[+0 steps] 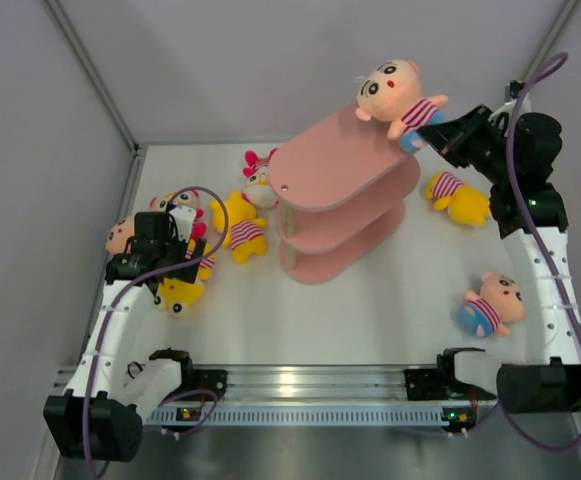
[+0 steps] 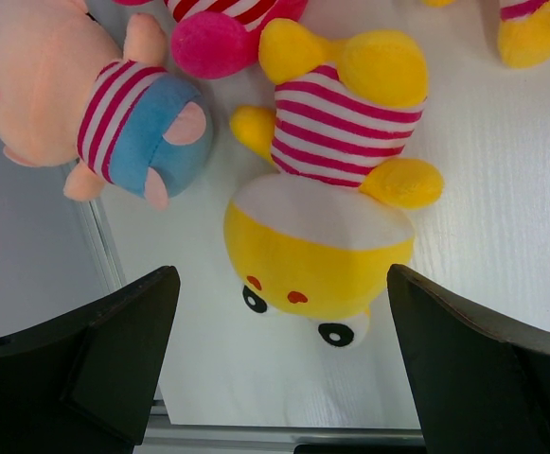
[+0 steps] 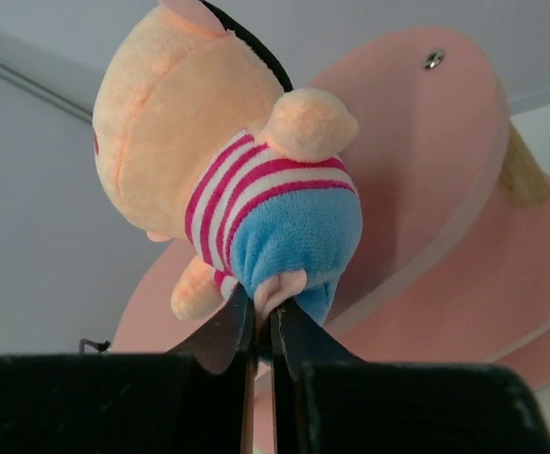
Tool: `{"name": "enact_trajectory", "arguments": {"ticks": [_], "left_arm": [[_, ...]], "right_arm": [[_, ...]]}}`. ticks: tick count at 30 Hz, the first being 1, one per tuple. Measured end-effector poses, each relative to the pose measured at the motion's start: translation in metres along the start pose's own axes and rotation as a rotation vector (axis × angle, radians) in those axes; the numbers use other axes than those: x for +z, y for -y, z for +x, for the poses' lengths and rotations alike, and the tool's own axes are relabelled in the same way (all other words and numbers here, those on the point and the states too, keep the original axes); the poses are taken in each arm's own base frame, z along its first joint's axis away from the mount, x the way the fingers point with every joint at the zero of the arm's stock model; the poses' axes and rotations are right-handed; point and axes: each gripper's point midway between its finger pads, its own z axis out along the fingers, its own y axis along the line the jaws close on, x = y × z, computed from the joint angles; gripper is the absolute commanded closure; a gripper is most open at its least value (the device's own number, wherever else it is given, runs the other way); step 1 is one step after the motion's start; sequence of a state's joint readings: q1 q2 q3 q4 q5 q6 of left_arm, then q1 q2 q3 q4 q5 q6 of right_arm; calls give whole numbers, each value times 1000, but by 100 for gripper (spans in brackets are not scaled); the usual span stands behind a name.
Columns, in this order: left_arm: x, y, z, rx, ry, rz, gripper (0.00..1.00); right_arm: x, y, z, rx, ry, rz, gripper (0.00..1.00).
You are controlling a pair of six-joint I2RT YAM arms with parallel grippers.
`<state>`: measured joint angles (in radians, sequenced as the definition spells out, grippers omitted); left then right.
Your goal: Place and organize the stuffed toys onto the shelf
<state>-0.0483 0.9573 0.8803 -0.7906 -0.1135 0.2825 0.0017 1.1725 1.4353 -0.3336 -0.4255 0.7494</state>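
Stuffed toys (image 1: 240, 228) cluster by the table's left edge, where the left gripper (image 2: 282, 284), jaws spread, hovers over a yellow doll (image 2: 322, 236). Near the far edge, the right gripper (image 3: 263, 312) pinches a peach doll (image 3: 218, 180) by its foot above the pink shelf (image 1: 320, 175). Placing looks underway; lowering and release should come next.

We count eight stuffed toys (image 1: 242, 232) from above. Three are peach: the upper-right peach toy (image 1: 392, 92), the lower-right peach toy (image 1: 492, 305), the far-left peach toy (image 1: 120, 236). Three are yellow: the right yellow toy (image 1: 460, 198), the centre yellow toy (image 1: 236, 222), the lower-left yellow toy (image 1: 179, 293). Two show pink: the bowed toy (image 1: 259, 178) and the half-hidden toy (image 1: 177, 204) at left. We see one three-tier shelf (image 1: 335, 165).
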Motion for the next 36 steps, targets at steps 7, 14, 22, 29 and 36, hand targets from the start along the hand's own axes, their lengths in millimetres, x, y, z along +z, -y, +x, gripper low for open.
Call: {"name": "enact_trajectory", "arguments": {"ticks": [7, 14, 22, 29, 36], "left_arm": [[0, 0, 0, 0, 0, 0, 3], [0, 2, -1, 1, 4, 12, 2], [0, 4, -1, 1, 7, 23, 2], [0, 6, -2, 2, 10, 34, 2], [0, 8, -2, 5, 10, 45, 2]], "right_arm": [[25, 1, 18, 52, -47, 5, 79], [26, 2, 11, 50, -13, 19, 35], [-3, 4, 9, -55, 17, 75, 21], [-84, 25, 15, -173, 167, 215, 5], [-109, 171, 69, -94, 108, 657, 0]]}}
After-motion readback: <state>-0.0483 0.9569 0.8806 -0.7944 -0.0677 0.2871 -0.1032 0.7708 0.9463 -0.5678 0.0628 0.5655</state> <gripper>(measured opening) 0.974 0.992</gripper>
